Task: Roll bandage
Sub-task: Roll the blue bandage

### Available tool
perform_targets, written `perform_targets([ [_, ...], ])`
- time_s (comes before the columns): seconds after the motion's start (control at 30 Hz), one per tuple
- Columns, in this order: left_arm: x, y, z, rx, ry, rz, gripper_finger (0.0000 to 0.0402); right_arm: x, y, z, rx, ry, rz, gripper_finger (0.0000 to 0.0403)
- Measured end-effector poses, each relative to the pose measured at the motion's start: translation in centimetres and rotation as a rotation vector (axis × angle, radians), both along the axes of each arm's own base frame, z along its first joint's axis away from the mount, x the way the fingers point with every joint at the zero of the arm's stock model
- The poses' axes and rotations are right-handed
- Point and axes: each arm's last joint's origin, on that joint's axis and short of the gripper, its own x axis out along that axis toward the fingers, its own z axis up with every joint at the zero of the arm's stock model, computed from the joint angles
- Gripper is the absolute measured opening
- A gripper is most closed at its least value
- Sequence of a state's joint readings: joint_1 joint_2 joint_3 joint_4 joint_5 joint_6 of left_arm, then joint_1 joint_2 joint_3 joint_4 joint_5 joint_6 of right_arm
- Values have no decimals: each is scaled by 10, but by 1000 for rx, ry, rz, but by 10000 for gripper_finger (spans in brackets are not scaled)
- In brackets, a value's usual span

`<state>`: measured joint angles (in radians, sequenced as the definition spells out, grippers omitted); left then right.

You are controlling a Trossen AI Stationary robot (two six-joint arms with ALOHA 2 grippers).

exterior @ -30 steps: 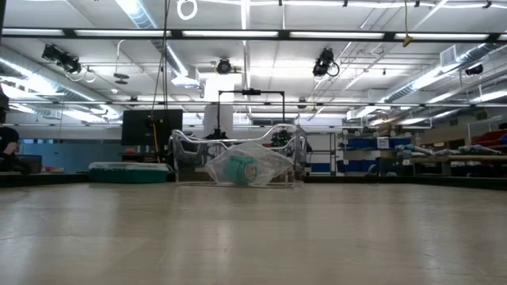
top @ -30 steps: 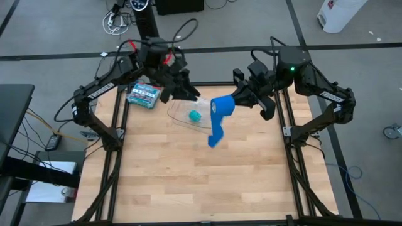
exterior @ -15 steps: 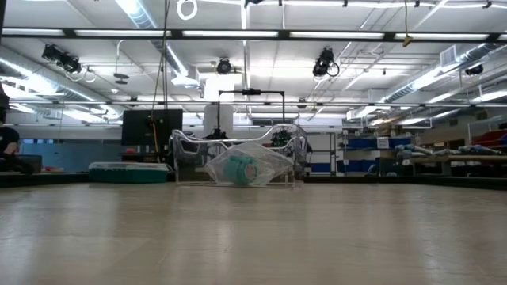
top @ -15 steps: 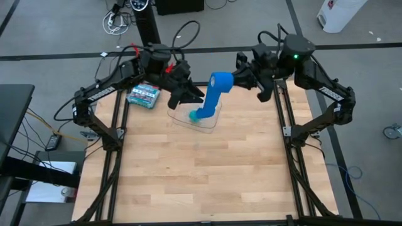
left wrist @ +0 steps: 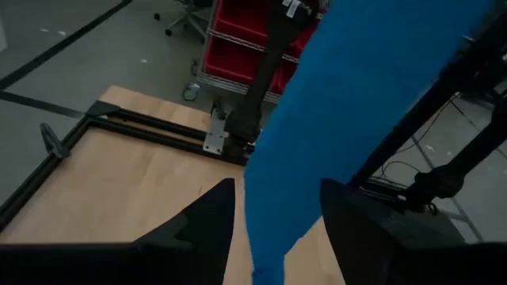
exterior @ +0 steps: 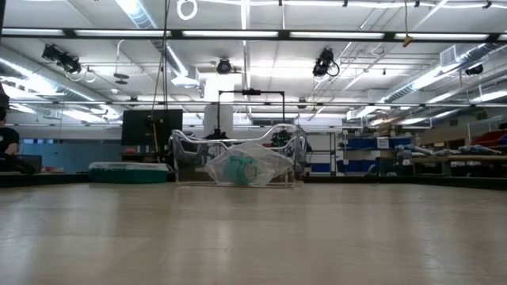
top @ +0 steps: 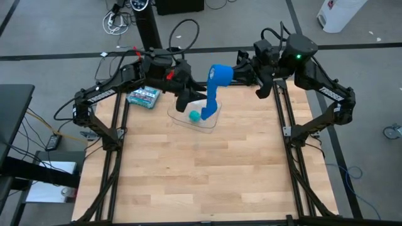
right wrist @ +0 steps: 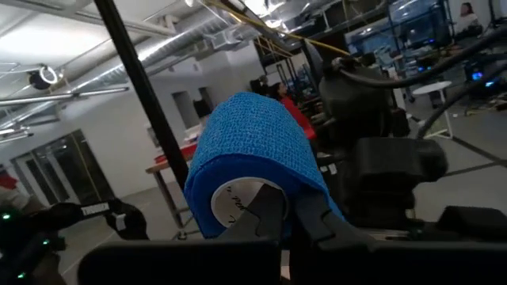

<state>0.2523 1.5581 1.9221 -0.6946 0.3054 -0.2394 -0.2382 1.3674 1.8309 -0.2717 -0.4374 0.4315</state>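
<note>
The bright blue bandage is a roll (top: 220, 73) held high over the table's far edge, with its loose strip (top: 210, 103) hanging down from it. My right gripper (top: 232, 75) is shut on the roll. My left gripper (top: 196, 100) is open, level with the hanging strip (left wrist: 333, 119), which passes between its two fingers; whether they touch it I cannot tell. The strip's lower end (top: 206, 117) hangs over a clear plastic tub (top: 196, 119). Neither gripper shows in the low view. My right gripper holds the bandage roll at its open end, by the white core (right wrist: 234, 199). One finger (right wrist: 266, 212) stands at the core's hole and the other (right wrist: 314, 214) outside the blue winding. The fingers come level from the table's right. The roll is lifted clear, the strip hanging slack below it.
The clear plastic tub (exterior: 247, 165) lies at the table's far middle with a small teal-green roll (top: 195, 115) in it. A green-and-white printed box (top: 143, 96) lies at the far left. The wooden table (top: 201, 176) stretches toward the near edge.
My right gripper has gone up and toward the table's far edge with the roll. The hanging strip has been lifted with it; its lower end has swung from the table's middle to above the clear tub. The strip has come to my left gripper and now passes between its fingers.
</note>
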Motion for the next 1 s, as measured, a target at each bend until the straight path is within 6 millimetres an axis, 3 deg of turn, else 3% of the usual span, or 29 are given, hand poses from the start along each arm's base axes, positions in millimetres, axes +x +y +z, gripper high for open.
perform_targets([
  [0.57, -2, -7, -3, 55, 5, -202, 193, -1, 1, -1, 6, 19, 48, 0],
  [1.0, 0, -7, -3, 85, 37, 14, 193, 0, 0, -1, -18, 8, -19, 0],
])
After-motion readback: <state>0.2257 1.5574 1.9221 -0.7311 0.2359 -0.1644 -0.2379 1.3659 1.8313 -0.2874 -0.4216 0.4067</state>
